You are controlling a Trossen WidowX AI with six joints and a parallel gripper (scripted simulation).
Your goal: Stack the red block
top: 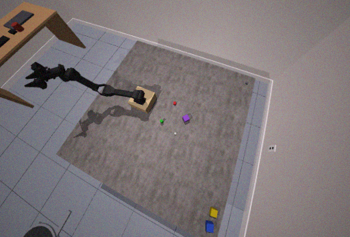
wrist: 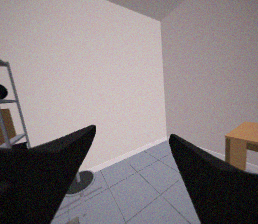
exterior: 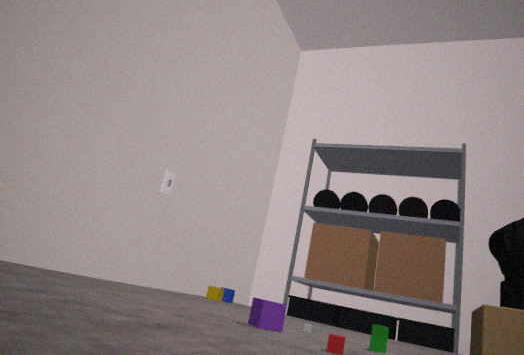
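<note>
Storeroom: shelving (exterior: 385, 220), cardboard boxes (exterior: 375, 260)

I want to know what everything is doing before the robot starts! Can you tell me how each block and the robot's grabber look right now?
end effector: open, holding nothing, stretched away from the blocks
red block: lying on the mat, untouched
green tower: standing upright, nothing on top
purple block: on the mat, beside the tower, apart from it
yellow block: on the mat's far corner
blue block: next to the yellow one
</note>
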